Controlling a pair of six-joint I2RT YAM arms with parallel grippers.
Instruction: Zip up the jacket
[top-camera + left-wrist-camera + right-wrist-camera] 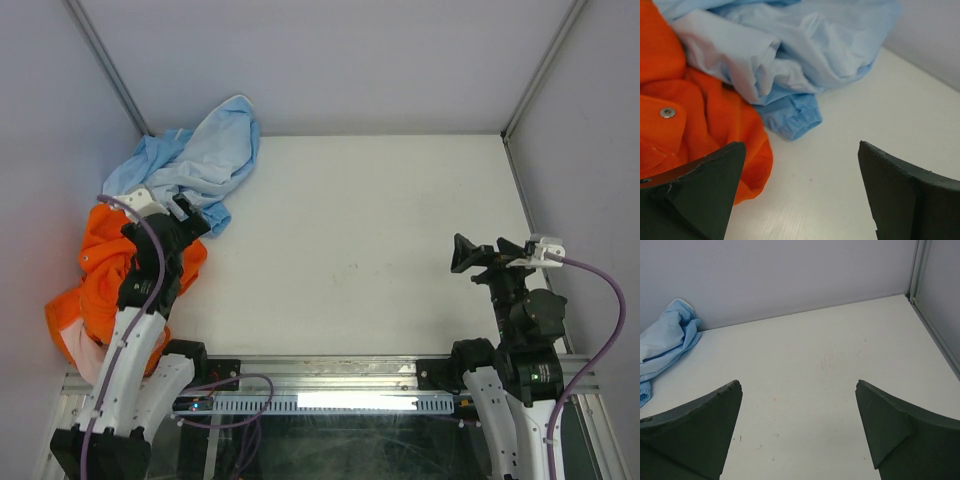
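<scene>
Looking down from the top camera, I see the jacket (95, 285) crumpled in an orange heap at the near left of the bench (370, 210), pressed against the left wall (40, 150). My left arm (140, 300) crosses over it and hides its middle, and I cannot find the zipper in any view. One metal snap (667, 112) shows in the left wrist view, where the frame cuts the orange fabric off at the left edge. A light blue garment (205, 160) lies bunched in the far left corner, its near edge touching and partly overlapping the jacket. The left end effector (801, 146) hovers just right of the orange fabric, jaws wide apart, holding nothing. The right end effector (798, 385) is well apart at the near right, also spread wide and empty, over white bench. From the garments rightward to the right wall (590, 150), the surface offers open room.
</scene>
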